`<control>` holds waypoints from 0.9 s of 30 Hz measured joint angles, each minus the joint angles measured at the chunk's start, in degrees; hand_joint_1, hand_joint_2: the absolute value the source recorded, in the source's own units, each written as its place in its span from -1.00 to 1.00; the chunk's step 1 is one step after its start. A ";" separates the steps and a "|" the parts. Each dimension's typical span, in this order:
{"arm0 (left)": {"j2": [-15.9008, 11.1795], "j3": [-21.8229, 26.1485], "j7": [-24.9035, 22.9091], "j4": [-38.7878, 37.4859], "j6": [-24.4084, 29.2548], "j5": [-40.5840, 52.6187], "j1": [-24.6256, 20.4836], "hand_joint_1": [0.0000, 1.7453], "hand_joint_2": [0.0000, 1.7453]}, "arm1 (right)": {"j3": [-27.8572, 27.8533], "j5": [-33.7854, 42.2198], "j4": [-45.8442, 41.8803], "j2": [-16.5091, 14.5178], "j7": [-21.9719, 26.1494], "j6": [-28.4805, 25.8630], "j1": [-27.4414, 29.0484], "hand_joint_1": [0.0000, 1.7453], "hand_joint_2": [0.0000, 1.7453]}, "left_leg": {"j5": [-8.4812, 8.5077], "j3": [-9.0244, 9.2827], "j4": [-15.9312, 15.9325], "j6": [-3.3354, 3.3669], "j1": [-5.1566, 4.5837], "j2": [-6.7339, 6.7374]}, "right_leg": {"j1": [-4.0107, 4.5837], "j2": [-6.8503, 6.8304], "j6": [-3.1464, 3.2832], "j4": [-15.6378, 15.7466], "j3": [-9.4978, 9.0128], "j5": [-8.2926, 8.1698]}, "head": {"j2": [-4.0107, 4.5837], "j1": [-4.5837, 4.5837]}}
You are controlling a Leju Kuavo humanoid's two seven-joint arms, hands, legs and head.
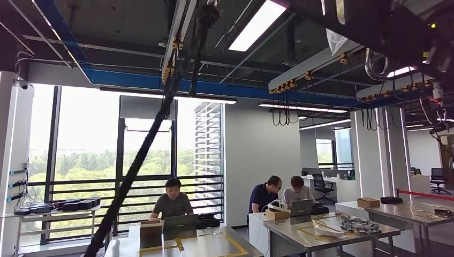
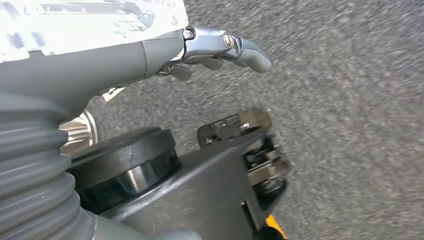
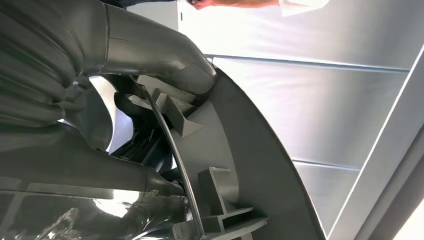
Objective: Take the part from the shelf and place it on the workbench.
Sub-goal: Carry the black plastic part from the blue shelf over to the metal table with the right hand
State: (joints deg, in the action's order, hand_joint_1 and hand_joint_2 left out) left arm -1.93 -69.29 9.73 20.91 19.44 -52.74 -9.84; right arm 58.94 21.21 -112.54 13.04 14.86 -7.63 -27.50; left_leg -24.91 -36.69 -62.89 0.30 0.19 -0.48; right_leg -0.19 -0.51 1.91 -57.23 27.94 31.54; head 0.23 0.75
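Note:
In the right wrist view my right hand [image 3: 135, 60] grips the part [image 3: 240, 150], a grey curved plastic piece with raised ribs and a thin dark rim. The thick thumb lies over the part's upper edge and the darker fingers [image 3: 142, 147] close in behind it. My left hand [image 2: 220, 47] hangs over grey speckled floor with its fingers stretched out and nothing in it. In the head view a steel workbench [image 1: 334, 231] stands at the lower right.
The head view is tilted up at the ceiling, lamps and windows. Three people sit behind tables; a second table [image 1: 214, 247] with yellow tape and a laptop [image 1: 180, 224] stands lower centre. A person's arm [image 3: 235, 3] shows beside a pale panel.

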 joint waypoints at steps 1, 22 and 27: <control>-0.04 0.00 0.00 0.00 0.00 0.00 -0.03 -1.00 1.00 | 0.00 -0.01 0.02 0.00 0.02 0.01 -0.04 1.00 1.00 | 0.27 0.81 1.71 0.46 -0.31 0.10 | -0.04 -0.05 -0.31 0.11 -0.23 0.28 | -0.02 0.02; 0.13 -0.02 0.03 0.01 0.09 0.30 -0.22 -1.00 1.00 | -0.02 -0.20 0.18 -0.01 0.06 0.02 -0.28 1.00 1.00 | -6.95 7.18 1.23 -0.94 0.12 -0.25 | -0.42 0.35 -0.06 -1.26 7.10 -5.50 | 0.01 -0.80; 0.12 -0.05 0.07 0.01 0.13 0.49 0.21 -1.00 1.00 | 0.07 -0.21 0.17 -0.08 0.05 0.05 -0.25 1.00 1.00 | -11.07 -1.42 -10.81 -1.66 0.45 -0.16 | -0.42 0.34 0.38 -1.16 5.08 -3.71 | 0.01 -0.25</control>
State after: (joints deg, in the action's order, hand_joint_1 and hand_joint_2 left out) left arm -1.81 -69.34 9.79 20.92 19.56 -52.25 -9.63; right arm 59.01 21.00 -112.37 12.96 14.91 -7.58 -27.75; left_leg -35.98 -38.11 -73.70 -1.36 0.63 -0.64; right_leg -0.60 -0.17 2.29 -58.39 33.03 27.83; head 0.24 0.50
